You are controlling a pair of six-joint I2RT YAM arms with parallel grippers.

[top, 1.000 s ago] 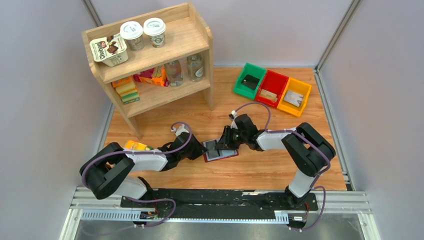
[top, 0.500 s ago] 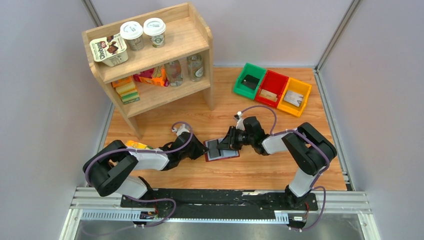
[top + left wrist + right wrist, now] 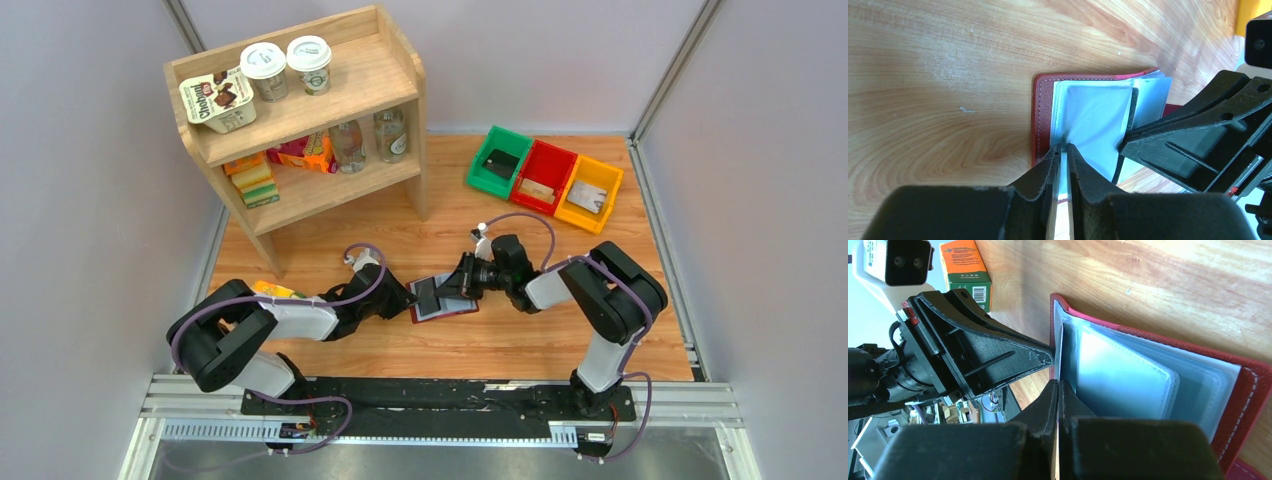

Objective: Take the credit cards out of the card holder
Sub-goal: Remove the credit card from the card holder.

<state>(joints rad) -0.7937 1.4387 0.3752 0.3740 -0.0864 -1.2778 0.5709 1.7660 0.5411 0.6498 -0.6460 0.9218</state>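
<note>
Open card holder (image 3: pixel 448 308) on the desk (image 3: pixel 520 340), pinched from both sides.
Left end effector (image 3: pixel 1061 159) and right end effector (image 3: pixel 1058 390) each close narrowly on a clear sleeve (image 3: pixel 1093 120) edge.

The card holder (image 3: pixel 445 305) is maroon with pale stitching, its sleeves (image 3: pixel 1093 120) grey-blue; the box (image 3: pixel 272 291) left of it is orange and green.
</note>
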